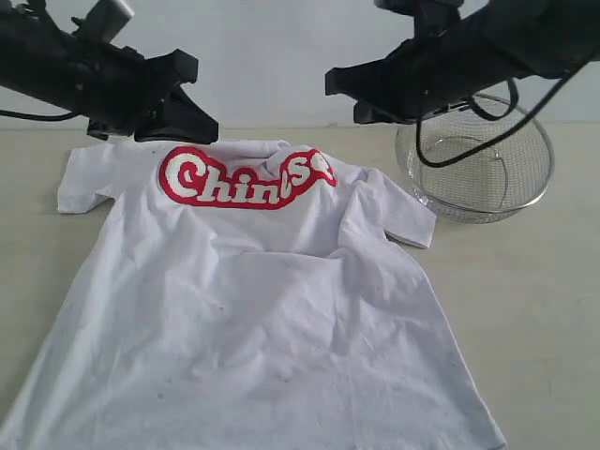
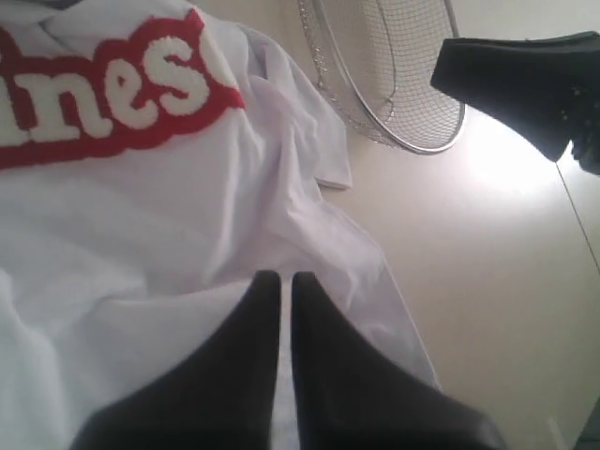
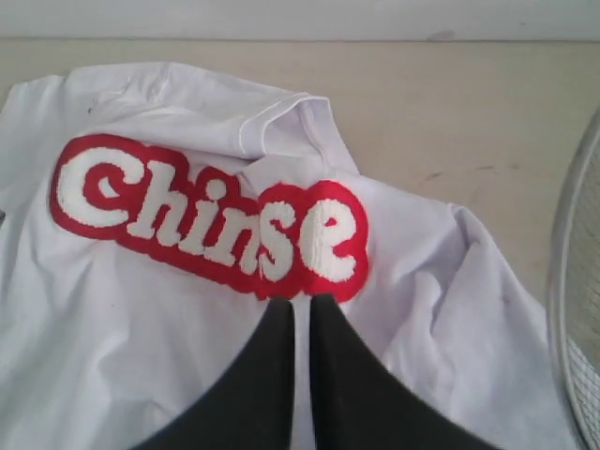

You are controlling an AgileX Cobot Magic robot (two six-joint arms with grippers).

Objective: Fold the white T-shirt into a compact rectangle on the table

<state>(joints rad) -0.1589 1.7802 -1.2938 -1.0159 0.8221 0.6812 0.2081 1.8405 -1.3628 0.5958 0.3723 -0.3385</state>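
The white T-shirt (image 1: pixel 253 309) lies spread face up on the table (image 1: pixel 544 309), wrinkled, with its red-outlined lettering (image 1: pixel 246 178) near the collar at the far side. My left gripper (image 1: pixel 208 129) hangs shut above the shirt's far left shoulder with nothing in it. In the left wrist view this gripper (image 2: pixel 285 277) is over plain white cloth (image 2: pixel 141 234). My right gripper (image 1: pixel 330 82) hovers shut above the collar's right side, also empty. In the right wrist view its tips (image 3: pixel 301 300) sit just below the end of the lettering (image 3: pixel 216 220).
A round wire-mesh basket (image 1: pixel 473 159) stands on the table at the far right, close beside the shirt's right sleeve (image 1: pixel 403 220). It also shows in both wrist views, as basket (image 2: pixel 389 75) and basket rim (image 3: pixel 574 309). Bare table (image 3: pixel 450 103) lies beyond the collar.
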